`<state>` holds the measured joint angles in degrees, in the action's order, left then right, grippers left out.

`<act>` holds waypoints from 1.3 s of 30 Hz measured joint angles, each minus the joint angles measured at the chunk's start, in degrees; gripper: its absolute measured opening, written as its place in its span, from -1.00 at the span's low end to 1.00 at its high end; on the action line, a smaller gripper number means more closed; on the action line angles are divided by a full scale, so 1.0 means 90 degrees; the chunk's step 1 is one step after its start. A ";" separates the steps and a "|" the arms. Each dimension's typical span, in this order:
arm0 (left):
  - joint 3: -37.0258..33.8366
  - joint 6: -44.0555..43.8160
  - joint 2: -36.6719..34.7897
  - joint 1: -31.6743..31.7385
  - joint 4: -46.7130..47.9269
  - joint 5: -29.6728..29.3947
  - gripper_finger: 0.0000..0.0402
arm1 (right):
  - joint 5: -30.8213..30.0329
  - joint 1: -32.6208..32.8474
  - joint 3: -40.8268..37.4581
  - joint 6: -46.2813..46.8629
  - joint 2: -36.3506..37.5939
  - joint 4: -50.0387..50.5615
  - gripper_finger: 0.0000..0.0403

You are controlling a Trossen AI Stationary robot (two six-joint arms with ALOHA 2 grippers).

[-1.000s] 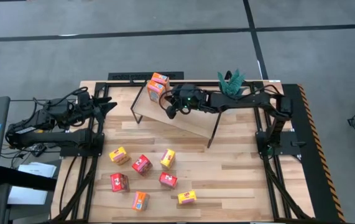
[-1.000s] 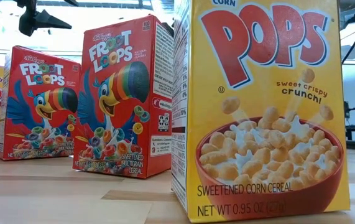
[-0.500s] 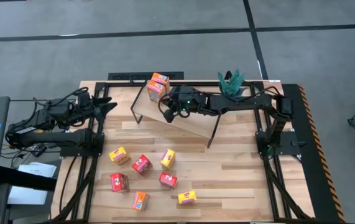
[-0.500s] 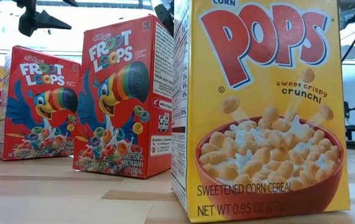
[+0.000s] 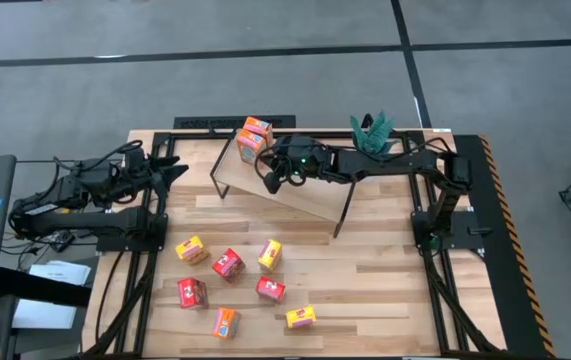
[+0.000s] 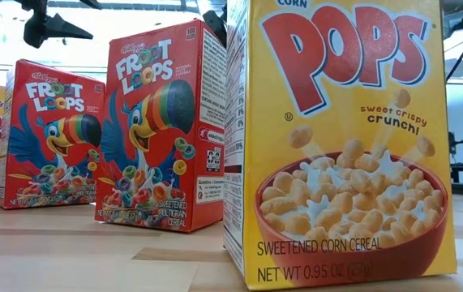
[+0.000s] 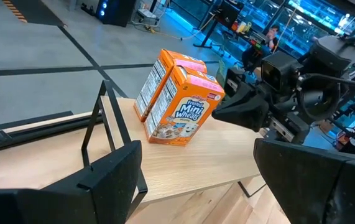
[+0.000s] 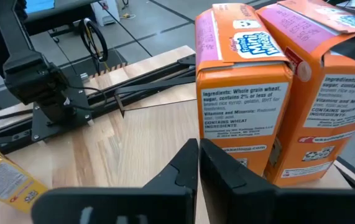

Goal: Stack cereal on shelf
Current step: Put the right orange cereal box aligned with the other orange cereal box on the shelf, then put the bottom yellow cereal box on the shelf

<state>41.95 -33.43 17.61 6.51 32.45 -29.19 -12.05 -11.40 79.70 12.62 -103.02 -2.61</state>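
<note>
1. Two orange cereal boxes [image 5: 253, 139] stand side by side, touching, at the far left corner of the shelf [image 5: 300, 192]; seven more boxes [image 5: 235, 285] lie scattered on the tabletop [image 5: 385, 290] toward its near edge.
2. Right gripper [image 5: 272, 180] hovers over the shelf just beside the orange pair, fingers all but closed and holding nothing. Left gripper [image 5: 178, 170] waits at the tabletop's left edge, fingers spread wide, empty.
3. Step in hand, as judged: clearing the placed pair. Done well, the gripper backs straight away from the box faces, without brushing them, before turning toward the loose boxes.
4. Right wrist view shows the fingertips [image 8: 186, 163] nearly meeting in front of the nearer orange box; whether they touch it cannot be settled. The high view cannot show that gap, but alone gives the full count.
</note>
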 joint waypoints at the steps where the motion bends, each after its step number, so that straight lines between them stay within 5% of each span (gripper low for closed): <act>1: 0.0000 0.0000 0.0000 -0.0001 -0.0002 0.0000 0.50 | 0.0000 0.0000 0.0000 -0.0002 0.0000 0.0001 -0.82; 29: 0.0000 -0.0022 0.0000 -0.0001 0.0020 0.0006 0.50 | -0.0115 0.0195 0.0000 -0.0117 0.0023 0.0149 -0.90; 39: 0.0000 -0.0093 0.0000 -0.0001 -0.0021 0.0577 0.50 | 0.1508 0.0976 0.0449 -0.0605 0.0894 0.2672 -0.63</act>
<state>41.95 -34.27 17.61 6.50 32.26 -24.00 1.51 -2.62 83.74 7.18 -94.98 21.43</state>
